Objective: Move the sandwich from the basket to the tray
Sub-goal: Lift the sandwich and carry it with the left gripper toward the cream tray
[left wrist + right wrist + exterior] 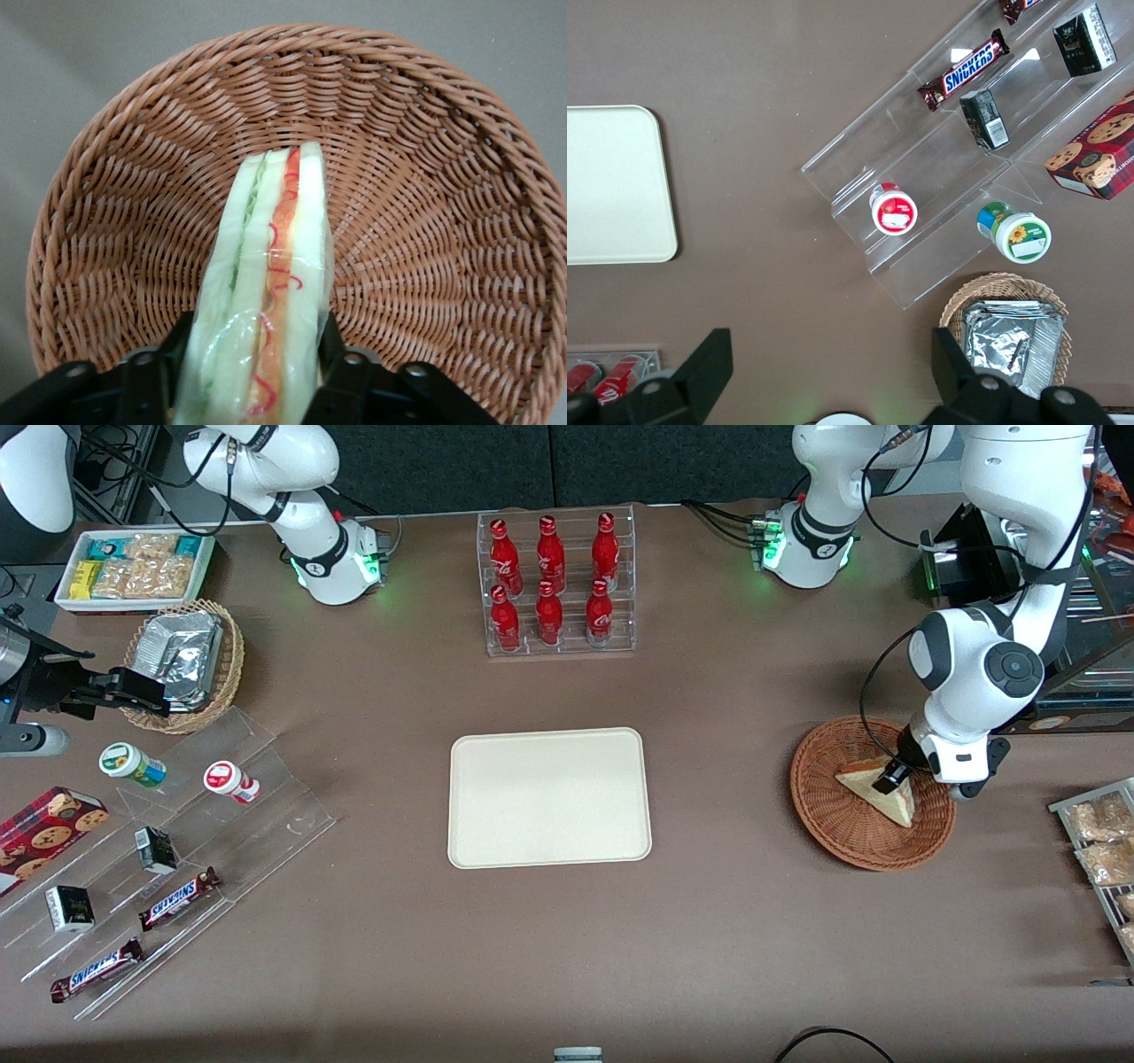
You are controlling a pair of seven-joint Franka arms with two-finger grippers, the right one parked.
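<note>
The sandwich point(899, 806), a pale bread wedge with red, orange and green filling at its edge point(275, 248), lies in the reddish-brown wicker basket point(824, 824) toward the working arm's end of the table. My gripper point(889, 779) is down inside the basket point(425, 177), over the wedge's end that is farther from the front camera. In the left wrist view the gripper point(255, 332) has its black fingers point(330, 341) pressed against both bread faces, shut on the sandwich. The cream-white tray point(549, 797) lies bare mid-table, also seen in the right wrist view point(611, 186).
A clear rack of red bottles point(556, 584) stands farther from the front camera than the tray. Bagged snacks on a rack point(1099, 841) sit beside the basket at the table's end. Toward the parked arm's end are an acrylic stand with snacks point(151, 868) and a tan foil-packet basket point(186, 660).
</note>
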